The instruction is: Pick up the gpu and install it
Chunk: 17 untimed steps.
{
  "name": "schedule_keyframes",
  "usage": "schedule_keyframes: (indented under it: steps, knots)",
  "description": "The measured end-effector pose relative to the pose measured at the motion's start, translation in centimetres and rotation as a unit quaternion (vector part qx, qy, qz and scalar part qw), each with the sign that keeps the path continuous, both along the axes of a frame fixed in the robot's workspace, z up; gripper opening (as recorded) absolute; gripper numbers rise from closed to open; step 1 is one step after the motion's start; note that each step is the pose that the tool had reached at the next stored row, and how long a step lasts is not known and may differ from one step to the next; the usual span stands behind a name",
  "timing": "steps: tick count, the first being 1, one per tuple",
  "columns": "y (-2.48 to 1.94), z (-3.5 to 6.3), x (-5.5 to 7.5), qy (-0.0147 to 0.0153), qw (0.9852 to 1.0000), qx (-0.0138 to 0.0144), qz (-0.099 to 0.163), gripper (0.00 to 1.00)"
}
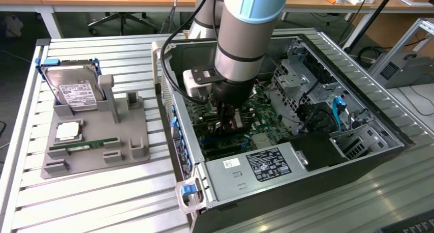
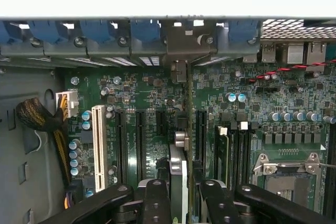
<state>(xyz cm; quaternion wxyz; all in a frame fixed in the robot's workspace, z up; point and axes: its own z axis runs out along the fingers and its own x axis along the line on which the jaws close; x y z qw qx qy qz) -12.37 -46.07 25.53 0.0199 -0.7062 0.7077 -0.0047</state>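
Observation:
The gpu (image 2: pixel 177 167) shows edge-on in the wrist view as a thin card standing upright between my two black fingers (image 2: pixel 157 199). Its silver bracket end (image 2: pixel 178 70) reaches the case's rear wall, beside the blue slot clips. My gripper (image 2: pixel 178 191) is shut on the card, directly over the green motherboard (image 2: pixel 152 103) and in line with the black expansion slots. In the exterior view the gripper (image 1: pixel 227 120) is low inside the open computer case (image 1: pixel 379 126), with the card (image 1: pixel 235 125) just visible under it.
A white slot (image 2: pixel 98 140) and empty CPU socket (image 2: pixel 286 174) flank the card. Left of the case in the exterior view, a grey holder (image 1: pixel 132 141) carries a hard drive (image 1: pixel 74 93), a CPU (image 1: pixel 69 132) and a RAM stick (image 1: pixel 85 145). The power supply (image 1: pixel 265 167) fills the case's near end.

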Motion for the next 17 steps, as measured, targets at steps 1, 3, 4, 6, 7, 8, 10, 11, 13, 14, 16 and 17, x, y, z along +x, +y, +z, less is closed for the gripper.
schedule_keyframes:
  steps: [1,3,4,6,7,8,10,11,13,14,16,17]
  knots:
    - [0.01,-0.03,0.01,0.0001,1.0,-0.0001,0.0,0.27]
    - [0.01,-0.05,0.01,0.0,1.0,0.0,0.0,0.27]
    - [0.01,-0.05,0.01,0.0,1.0,0.0001,0.0,0.27]
    - [0.01,-0.05,0.01,-0.0001,1.0,0.0001,0.0,0.27]
    - [0.01,-0.06,0.01,0.0,1.0,0.0001,0.0,0.27]
    - [0.01,-0.07,0.01,0.0,1.0,0.0,0.0,0.27]
    - [0.01,-0.14,0.01,-0.0001,1.0,0.0001,0.0,0.27]
    - [0.01,-0.15,0.01,0.0,1.0,0.0,0.0,0.27]
    - [0.01,-0.15,0.01,0.0,1.0,0.0,0.0,0.27]
    - [0.01,-0.15,0.01,0.0,1.0,0.0,0.0,0.27]
    - [0.01,-0.17,0.01,-0.0001,1.0,0.0002,0.0,0.28]
    - [0.01,-0.17,0.01,-0.0001,1.0,0.0002,0.0,0.28]
